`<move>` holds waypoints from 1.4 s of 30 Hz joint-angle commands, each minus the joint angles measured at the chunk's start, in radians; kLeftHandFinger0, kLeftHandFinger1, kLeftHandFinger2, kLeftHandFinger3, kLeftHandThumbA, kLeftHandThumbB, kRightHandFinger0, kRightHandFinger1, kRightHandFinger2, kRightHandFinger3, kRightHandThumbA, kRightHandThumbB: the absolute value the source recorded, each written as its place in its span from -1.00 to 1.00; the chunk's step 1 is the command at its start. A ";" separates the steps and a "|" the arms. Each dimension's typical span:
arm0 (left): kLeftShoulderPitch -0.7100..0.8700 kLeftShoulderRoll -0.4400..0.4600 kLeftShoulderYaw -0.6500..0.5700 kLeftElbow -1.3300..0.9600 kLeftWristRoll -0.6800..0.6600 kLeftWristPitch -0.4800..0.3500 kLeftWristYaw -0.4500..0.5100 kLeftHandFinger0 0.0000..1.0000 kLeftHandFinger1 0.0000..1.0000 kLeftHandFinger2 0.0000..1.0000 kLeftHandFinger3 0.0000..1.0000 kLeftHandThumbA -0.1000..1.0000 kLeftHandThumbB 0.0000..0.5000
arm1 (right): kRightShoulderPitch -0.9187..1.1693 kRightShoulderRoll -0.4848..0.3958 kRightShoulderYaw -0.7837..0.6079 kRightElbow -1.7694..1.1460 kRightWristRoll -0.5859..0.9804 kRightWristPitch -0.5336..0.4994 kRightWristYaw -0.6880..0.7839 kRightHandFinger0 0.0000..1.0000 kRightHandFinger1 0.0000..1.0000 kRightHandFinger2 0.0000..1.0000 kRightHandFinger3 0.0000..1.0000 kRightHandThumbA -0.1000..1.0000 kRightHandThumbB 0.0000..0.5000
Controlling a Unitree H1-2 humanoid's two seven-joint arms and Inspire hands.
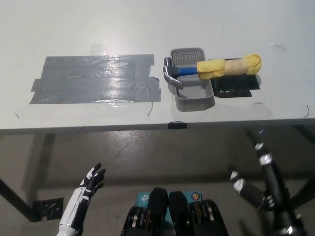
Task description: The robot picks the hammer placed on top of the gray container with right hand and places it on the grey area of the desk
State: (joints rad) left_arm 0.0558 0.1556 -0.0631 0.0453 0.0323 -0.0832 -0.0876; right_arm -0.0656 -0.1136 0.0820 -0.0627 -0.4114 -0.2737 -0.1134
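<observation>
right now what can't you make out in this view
- Head view: the hammer's handle is covered by yellow wrapping, so the grip beneath is hidden.
- The black patch beside the gray container is partly hidden by the hammer.
- The right hand is dark against the floor; open or shut is unclear.
- The left hand's arm is cut by the bottom edge.

**Hidden and cut off**

The hammer point(211, 67) covers part of the gray container point(192, 93) rim and a black patch point(236, 88). The right hand point(258, 172) runs off the lower edge; its grip is unclear.
</observation>
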 commanded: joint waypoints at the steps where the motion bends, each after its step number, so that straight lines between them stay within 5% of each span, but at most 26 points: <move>1: 0.007 0.009 -0.005 -0.011 0.003 -0.050 -0.017 1.00 1.00 1.00 1.00 1.00 -0.51 | -0.187 -0.076 -0.046 -0.175 -0.233 0.166 0.041 1.00 1.00 1.00 1.00 0.33 0.56; 9: 0.003 0.012 0.001 -0.012 -0.005 -0.052 -0.018 1.00 1.00 1.00 1.00 1.00 -0.55 | -0.464 -0.183 0.020 -0.032 -0.306 0.326 0.176 1.00 1.00 1.00 1.00 0.69 0.55; 15: -0.001 0.014 0.002 -0.015 -0.003 -0.041 -0.018 1.00 1.00 1.00 1.00 1.00 -0.53 | -0.642 -0.215 0.100 0.183 -0.329 0.377 0.229 1.00 1.00 1.00 1.00 0.68 0.40; 19: -0.002 0.014 0.004 -0.024 -0.001 -0.042 -0.016 1.00 1.00 1.00 1.00 1.00 -0.58 | -0.724 -0.227 0.153 0.297 -0.348 0.408 0.262 1.00 1.00 1.00 1.00 0.87 0.58; 22: -0.006 0.017 0.003 -0.028 0.007 -0.036 -0.014 1.00 1.00 1.00 1.00 1.00 -0.59 | -0.770 -0.230 0.188 0.353 -0.346 0.444 0.308 1.00 1.00 1.00 1.00 0.89 0.58; 30: -0.003 0.013 0.000 -0.028 0.003 -0.034 -0.020 1.00 1.00 1.00 1.00 1.00 -0.46 | -0.864 -0.228 0.255 0.511 -0.328 0.462 0.373 1.00 1.00 1.00 1.00 1.00 0.99; 42: -0.012 0.017 0.001 -0.034 0.005 -0.030 -0.025 1.00 1.00 1.00 1.00 1.00 -0.49 | -0.961 -0.188 0.286 0.681 -0.301 0.437 0.329 1.00 1.00 1.00 1.00 1.00 0.98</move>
State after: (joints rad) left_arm 0.0547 0.1578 -0.0616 0.0422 0.0313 -0.0927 -0.0987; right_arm -0.9504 -0.3157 0.3648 0.6116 -0.7239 0.1689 0.2302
